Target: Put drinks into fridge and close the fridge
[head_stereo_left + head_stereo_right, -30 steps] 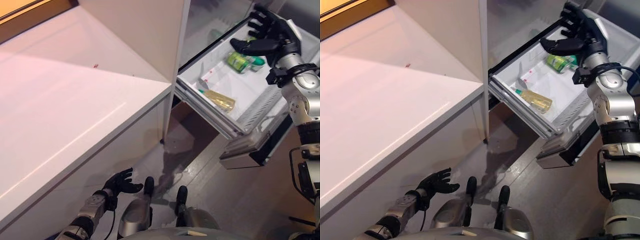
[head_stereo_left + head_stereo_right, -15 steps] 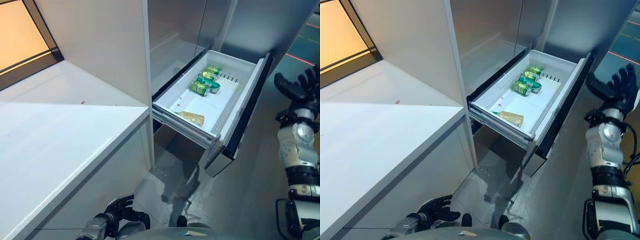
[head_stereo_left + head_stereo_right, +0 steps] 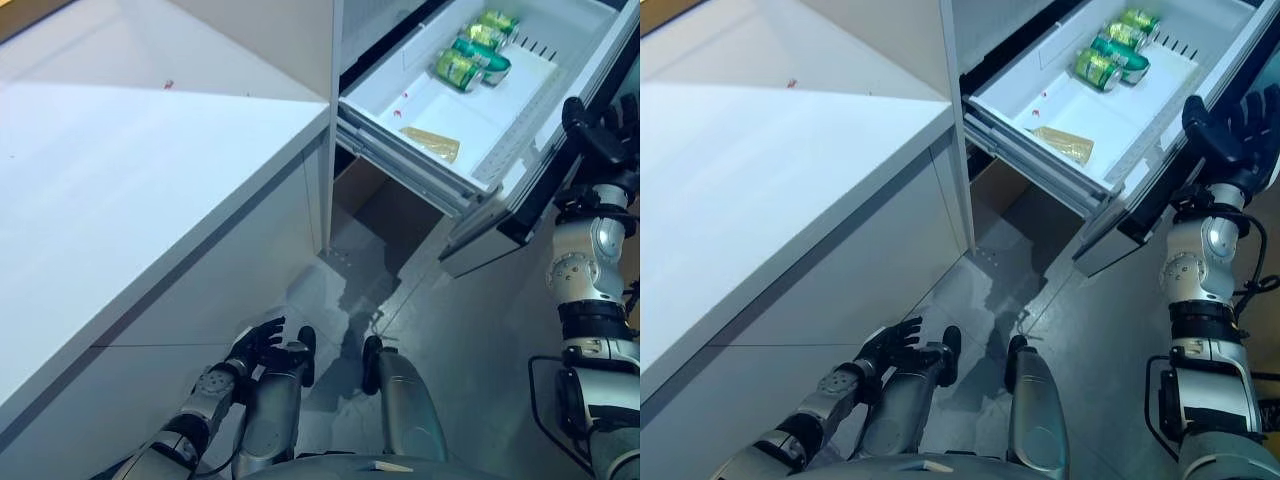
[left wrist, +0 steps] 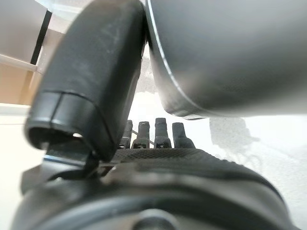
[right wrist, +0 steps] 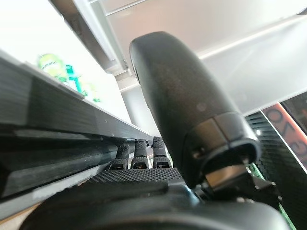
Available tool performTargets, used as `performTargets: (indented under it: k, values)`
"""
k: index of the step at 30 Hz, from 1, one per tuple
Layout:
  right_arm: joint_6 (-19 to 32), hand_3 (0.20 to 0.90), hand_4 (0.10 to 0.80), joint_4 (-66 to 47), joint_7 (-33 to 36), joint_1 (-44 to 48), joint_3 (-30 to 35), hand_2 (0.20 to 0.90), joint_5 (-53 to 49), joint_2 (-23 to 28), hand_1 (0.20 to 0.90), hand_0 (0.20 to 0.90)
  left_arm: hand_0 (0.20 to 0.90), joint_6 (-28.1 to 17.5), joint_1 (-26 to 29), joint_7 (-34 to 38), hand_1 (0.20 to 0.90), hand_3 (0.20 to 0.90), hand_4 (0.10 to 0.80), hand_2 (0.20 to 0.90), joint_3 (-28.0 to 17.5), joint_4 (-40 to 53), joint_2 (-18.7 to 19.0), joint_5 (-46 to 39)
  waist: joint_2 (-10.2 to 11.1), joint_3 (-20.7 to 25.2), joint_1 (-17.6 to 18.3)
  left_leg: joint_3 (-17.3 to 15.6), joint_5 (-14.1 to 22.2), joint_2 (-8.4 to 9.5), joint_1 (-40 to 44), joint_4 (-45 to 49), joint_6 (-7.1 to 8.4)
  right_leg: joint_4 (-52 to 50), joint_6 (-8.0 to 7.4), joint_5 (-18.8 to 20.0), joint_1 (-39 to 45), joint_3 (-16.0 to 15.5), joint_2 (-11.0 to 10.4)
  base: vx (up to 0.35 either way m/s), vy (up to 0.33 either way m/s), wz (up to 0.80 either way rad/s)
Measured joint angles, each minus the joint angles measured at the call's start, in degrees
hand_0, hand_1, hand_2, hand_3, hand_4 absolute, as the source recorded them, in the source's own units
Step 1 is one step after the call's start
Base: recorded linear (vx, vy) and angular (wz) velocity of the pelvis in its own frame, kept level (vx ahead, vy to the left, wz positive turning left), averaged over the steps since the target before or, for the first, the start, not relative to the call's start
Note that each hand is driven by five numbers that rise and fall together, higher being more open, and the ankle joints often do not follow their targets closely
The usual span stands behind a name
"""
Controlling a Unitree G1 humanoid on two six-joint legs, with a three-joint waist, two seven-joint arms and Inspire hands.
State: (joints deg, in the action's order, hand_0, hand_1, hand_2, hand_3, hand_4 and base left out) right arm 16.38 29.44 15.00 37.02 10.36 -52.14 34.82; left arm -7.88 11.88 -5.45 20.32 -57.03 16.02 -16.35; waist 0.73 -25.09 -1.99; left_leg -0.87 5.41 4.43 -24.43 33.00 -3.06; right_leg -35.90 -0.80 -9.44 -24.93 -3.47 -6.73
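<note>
The white fridge drawer (image 3: 400,130) stands pulled out, with green cans (image 3: 470,55) lying at its far end and a clear bottle of yellowish drink (image 3: 432,143) near its front. My right hand (image 3: 605,125) is open, fingers spread, just outside the drawer's dark front panel (image 3: 560,170). The right wrist view shows its straight fingers (image 5: 136,154) by that dark panel (image 5: 48,124), with the cans (image 5: 62,72) past it. My left hand (image 3: 255,345) hangs low beside the white cabinet, open and empty; its fingers (image 4: 158,132) are straight in the left wrist view.
A long white counter (image 3: 120,170) runs along the left, with its cabinet front below. The open fridge drawer's front panel hangs down below its tray. Grey tiled floor (image 3: 470,360) lies between the cabinet and the fridge.
The camera has swung about. My right hand has left the inside of the drawer by the cans and now stands outside the drawer's front panel. The drawer is still open.
</note>
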Motion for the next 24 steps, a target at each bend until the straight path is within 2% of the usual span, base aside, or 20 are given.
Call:
performTargets:
  k: [9,17,24]
  values:
    - [-2.25,0.9,0.8,0.03,-5.64,1.26,-0.07,0.9,-4.59,0.14,0.9,0.9,0.9,0.06,-0.25,0.77,0.9,0.9,0.8,0.9,-1.26,-0.33,-0.76,-1.75,0.0,-0.21,0.58,-0.41,0.04,0.62,-1.26,1.57,-0.18,-2.28,-0.25,-0.15,-1.77,0.94,-0.47,0.036,0.06,-0.01]
    - [-7.37,0.9,0.8,0.0,-11.87,0.75,-0.18,0.9,-8.55,-0.24,0.9,0.9,0.9,-0.18,-0.67,0.43,0.9,0.9,0.8,0.9,-2.14,-1.2,-1.51,-1.71,-0.38,-0.4,0.78,1.31,0.06,0.65,0.83,0.89,-0.09,-1.81,-0.28,-0.18,0.9,-0.41,-0.53,0.097,0.029,0.03]
    - [-10.32,0.9,0.8,-0.02,-15.85,0.63,-5.12,0.9,-8.55,-0.63,0.9,0.9,0.9,-1.13,-2.79,-0.01,0.9,0.9,0.8,0.9,-3.37,-1.23,-1.4,-1.71,-0.88,-0.23,0.17,2.88,0.0,0.63,4.81,-3.33,0.0,2.28,0.04,0.03,5.32,-2.41,-0.85,0.088,0.038,0.06]
